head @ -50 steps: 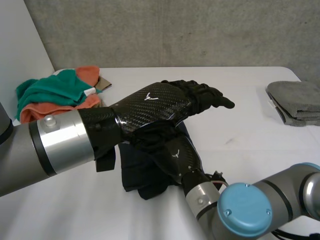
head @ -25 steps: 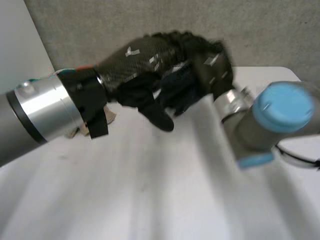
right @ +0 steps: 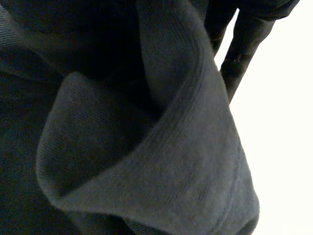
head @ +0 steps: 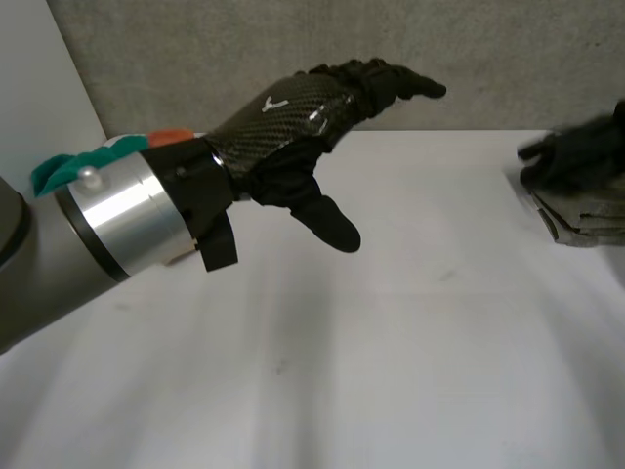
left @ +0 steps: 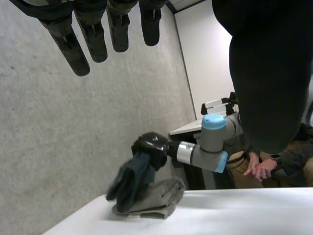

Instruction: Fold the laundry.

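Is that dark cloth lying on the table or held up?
Held up. The right hand grips the dark cloth, which hangs bunched over the folded grey cloth; whether they touch, I cannot tell.

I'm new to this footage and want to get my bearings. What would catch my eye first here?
The left hand dominates the head view, held high above the middle of the white table with straight fingers and nothing in it. At the table's right end, the right hand grips a dark cloth hanging over a folded grey stack. A teal and orange laundry heap peeks from behind the left arm.
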### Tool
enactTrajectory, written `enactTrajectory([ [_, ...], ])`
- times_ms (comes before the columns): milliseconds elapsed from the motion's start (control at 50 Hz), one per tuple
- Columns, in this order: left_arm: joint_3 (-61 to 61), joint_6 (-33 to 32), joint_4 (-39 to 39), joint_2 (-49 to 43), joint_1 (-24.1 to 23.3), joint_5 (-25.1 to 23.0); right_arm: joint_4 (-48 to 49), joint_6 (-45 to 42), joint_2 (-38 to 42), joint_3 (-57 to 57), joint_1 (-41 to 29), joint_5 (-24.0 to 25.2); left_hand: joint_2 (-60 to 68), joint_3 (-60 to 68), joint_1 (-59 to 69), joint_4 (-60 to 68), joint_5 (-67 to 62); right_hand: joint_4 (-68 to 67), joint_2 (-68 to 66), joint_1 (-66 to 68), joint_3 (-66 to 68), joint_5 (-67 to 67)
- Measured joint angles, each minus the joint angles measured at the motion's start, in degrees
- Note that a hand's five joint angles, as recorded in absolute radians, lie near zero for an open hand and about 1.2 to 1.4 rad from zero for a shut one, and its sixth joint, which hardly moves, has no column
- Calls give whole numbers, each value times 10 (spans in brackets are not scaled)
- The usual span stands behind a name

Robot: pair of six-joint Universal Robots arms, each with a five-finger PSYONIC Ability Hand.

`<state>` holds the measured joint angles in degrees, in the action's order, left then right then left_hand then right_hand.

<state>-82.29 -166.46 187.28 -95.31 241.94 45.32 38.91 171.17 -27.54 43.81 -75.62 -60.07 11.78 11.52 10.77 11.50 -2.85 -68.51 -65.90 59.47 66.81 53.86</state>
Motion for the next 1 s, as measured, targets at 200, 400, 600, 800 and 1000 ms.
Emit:
enactTrajectory([
  [200, -11, -6, 1, -16, -9, 5, 17, -22, 47, 32, 55, 104, 0, 0, 0, 0, 0, -2, 0, 0, 3, 15],
  [400, -10, -6, 0, -7, -13, 6, -2, -48, -53, 126, 61, 67, 0, 0, 0, 0, 0, 559, 539, -465, -545, -509],
  [600, -25, -4, -1, 17, -1, 5, -269, -140, -240, 199, 103, -32, 0, 0, 0, 0, 0, 567, 540, -465, -549, -512],
  [800, -10, 15, 17, 35, 25, 38, -350, -317, -321, 115, 82, -238, 0, 0, 0, 0, 0, 567, 540, -465, -550, -512],
  [1000, 144, 19, -11, -22, 152, 219, 17, -250, -484, 324, -125, -144, 0, 0, 0, 0, 0, 567, 540, -465, -549, -512],
])
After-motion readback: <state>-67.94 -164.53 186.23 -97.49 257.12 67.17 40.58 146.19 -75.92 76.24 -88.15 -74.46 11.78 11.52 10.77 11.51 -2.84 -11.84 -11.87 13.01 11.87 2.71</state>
